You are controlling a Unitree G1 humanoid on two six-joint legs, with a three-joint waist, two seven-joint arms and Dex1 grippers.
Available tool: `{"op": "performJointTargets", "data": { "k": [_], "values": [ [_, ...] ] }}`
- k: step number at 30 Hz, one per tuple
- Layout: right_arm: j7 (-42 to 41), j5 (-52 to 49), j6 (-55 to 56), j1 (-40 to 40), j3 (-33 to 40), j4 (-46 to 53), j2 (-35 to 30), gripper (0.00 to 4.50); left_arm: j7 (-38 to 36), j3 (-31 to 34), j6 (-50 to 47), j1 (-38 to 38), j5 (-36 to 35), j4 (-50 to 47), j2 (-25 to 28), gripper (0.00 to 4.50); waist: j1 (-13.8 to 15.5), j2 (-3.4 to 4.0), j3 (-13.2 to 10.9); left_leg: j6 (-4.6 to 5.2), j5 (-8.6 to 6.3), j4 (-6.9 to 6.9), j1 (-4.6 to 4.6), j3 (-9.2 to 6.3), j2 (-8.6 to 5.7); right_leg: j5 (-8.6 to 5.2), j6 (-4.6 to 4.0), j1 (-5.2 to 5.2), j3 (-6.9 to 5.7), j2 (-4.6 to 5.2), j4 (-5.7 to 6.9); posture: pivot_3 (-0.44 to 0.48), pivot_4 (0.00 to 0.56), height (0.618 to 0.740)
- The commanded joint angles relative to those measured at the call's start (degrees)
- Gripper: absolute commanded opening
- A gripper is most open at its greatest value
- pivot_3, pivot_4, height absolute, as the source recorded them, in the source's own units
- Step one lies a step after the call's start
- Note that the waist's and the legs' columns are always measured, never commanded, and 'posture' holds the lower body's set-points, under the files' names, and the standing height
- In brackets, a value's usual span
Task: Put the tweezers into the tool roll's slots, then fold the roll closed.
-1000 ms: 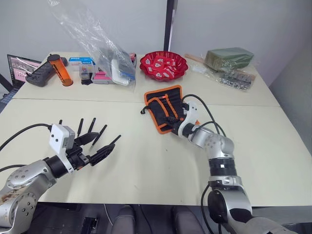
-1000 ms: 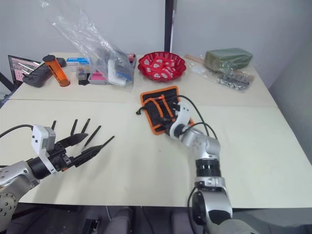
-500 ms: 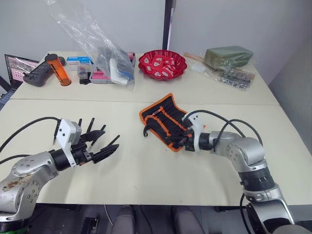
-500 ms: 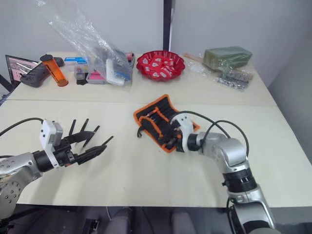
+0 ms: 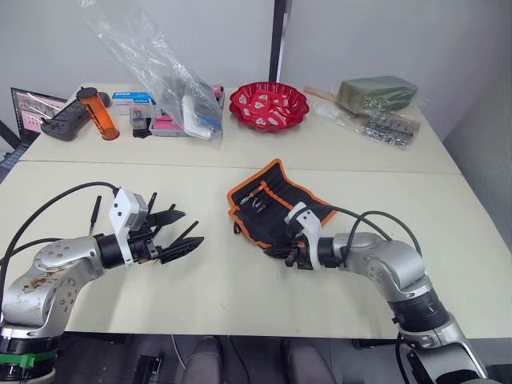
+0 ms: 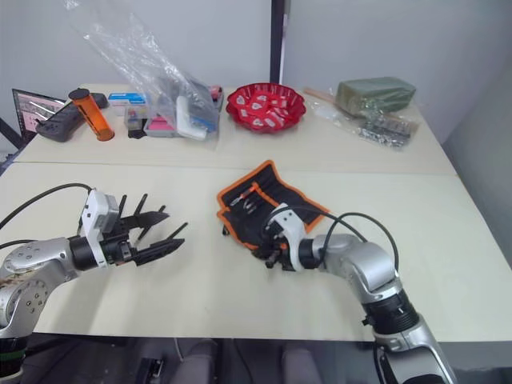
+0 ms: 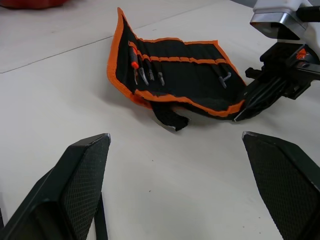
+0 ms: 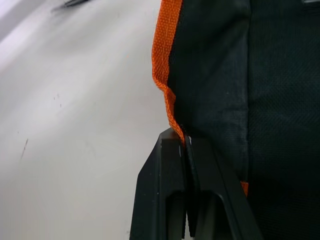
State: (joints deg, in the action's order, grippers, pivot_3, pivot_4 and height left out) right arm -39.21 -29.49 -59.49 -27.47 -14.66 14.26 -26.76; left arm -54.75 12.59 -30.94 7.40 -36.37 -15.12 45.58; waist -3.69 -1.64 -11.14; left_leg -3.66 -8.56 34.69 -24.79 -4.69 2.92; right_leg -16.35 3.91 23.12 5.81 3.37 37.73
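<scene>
Positioning step: right gripper [image 5: 294, 254] fingers clamped on orange-edged black fabric tool roll [image 5: 276, 204], open mid-bench. Left gripper [image 5: 178, 240] fingers apart over slim black tweezers [image 5: 95, 210] near left edge. Next: release roll, pick a tweezer.

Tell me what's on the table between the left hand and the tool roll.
Just bare tabletop. The left wrist view shows the open left hand facing the tool roll, with only the roll's black strap trailing toward it.

tool roll [image 5: 276, 210] dragged nearer and rotated (right hand [image 5: 293, 254] pinching its edge), left hand [image 5: 178, 234] advanced
</scene>
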Motion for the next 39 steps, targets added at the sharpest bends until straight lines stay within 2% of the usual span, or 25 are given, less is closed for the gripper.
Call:
{"op": "performJointTargets", "data": {
  "k": [1, 6, 9, 13, 16, 22, 25, 28, 34, 39],
  "values": [
    [-0.4, 0.1, 0.2, -0.9, -0.7, 2.0, 0.1, 0.02, -3.3, -2.5, 4.3, 5.0, 3.7, 3.1, 1.5, 4.50, 0.0, 0.00, 0.0, 0.00, 0.00, 0.02, 0.01, 0.00, 0.00, 0.00, 0.01, 0.01, 0.00, 0.00, 0.02, 0.000, 0.150, 0.740],
    [-0.6, -1.1, -0.7, -1.8, 0.2, 3.2, 1.1, 0.02, -13.1, -13.4, 19.4, 15.0, 17.2, 13.4, 5.0, 4.50, 0.3, 0.00, 0.0, -0.01, 0.01, 0.04, 0.00, 0.00, 0.00, 0.00, 0.03, -0.01, 0.00, -0.02, 0.03, 0.000, 0.150, 0.740],
    [-1.4, -2.6, -1.6, -1.8, 0.7, 5.3, 0.8, 0.02, -17.3, -16.8, 24.9, 23.5, 20.3, 22.6, 3.6, 4.50, 0.6, 0.00, 0.0, -0.01, 0.01, 0.01, -0.04, 0.00, 0.00, 0.02, 0.00, 0.03, 0.00, -0.04, 0.03, 0.000, 0.150, 0.740],
    [-0.4, -3.3, -3.1, -2.8, 1.6, 5.8, 1.6, 0.02, -20.7, -22.0, 36.9, 35.0, 27.8, 38.0, 0.4, 4.50, 1.0, -0.01, 0.0, 0.00, 0.02, 0.06, -0.16, -0.01, 0.00, 0.02, 0.02, 0.11, 0.00, -0.06, 0.06, 0.000, 0.150, 0.740],
    [0.5, -2.8, -3.5, -3.2, 1.6, 5.4, 2.1, 0.02, -23.1, -24.4, 41.6, 41.8, 29.8, 46.1, -4.4, 4.50, 1.2, -0.01, 0.0, 0.00, 0.02, 0.10, -0.19, -0.01, -0.01, 0.02, 0.04, 0.09, 0.00, -0.06, 0.06, 0.000, 0.150, 0.740],
    [1.9, -2.1, -3.2, -3.7, 1.8, 4.2, 2.7, 0.02, -25.8, -29.2, 55.0, 50.2, 37.4, 61.1, -9.2, 4.50, 1.0, -0.01, 0.0, 0.01, 0.03, 0.14, -0.28, -0.03, -0.03, 0.09, -0.04, 0.13, -0.01, -0.06, 0.13, 0.000, 0.150, 0.740],
    [2.2, -2.1, -3.1, -3.7, 2.4, 4.1, 2.2, 0.02, -25.6, -29.6, 58.7, 53.3, 39.1, 66.5, -11.0, 4.50, 1.0, -0.01, 0.0, 0.02, 0.03, 0.15, -0.28, -0.05, -0.03, 0.08, -0.03, 0.15, -0.01, -0.06, 0.23, 0.000, 0.150, 0.740],
    [2.3, -2.1, -3.1, -3.5, 2.7, 4.0, 1.6, 0.00, -25.3, -29.2, 60.6, 55.2, 39.7, 69.7, -13.0, 3.69, 1.1, -0.01, 0.0, 0.02, 0.03, 0.19, -0.28, -0.08, -0.05, 0.05, 0.03, 0.14, -0.01, -0.06, 0.25, 0.000, 0.150, 0.740],
    [2.3, -2.0, -2.9, -3.7, 2.9, 3.6, 1.5, 0.00, -26.9, -28.6, 62.4, 55.4, 39.5, 70.4, -15.1, 1.66, 1.1, -0.01, 0.0, 0.03, 0.03, 0.22, -0.30, -0.10, -0.07, 0.07, 0.02, 0.13, -0.02, -0.05, 0.29, 0.000, 0.150, 0.740],
    [2.1, -2.0, -2.8, -3.9, 3.0, 3.2, 1.3, 0.00, -26.8, -29.2, 64.5, 54.3, 41.3, 70.2, -14.6, 0.03, 1.1, -0.01, 0.0, 0.03, 0.04, 0.23, -0.30, -0.11, -0.07, 0.08, 0.00, 0.13, -0.02, -0.05, 0.31, 0.000, 0.150, 0.740]
  ]
}}
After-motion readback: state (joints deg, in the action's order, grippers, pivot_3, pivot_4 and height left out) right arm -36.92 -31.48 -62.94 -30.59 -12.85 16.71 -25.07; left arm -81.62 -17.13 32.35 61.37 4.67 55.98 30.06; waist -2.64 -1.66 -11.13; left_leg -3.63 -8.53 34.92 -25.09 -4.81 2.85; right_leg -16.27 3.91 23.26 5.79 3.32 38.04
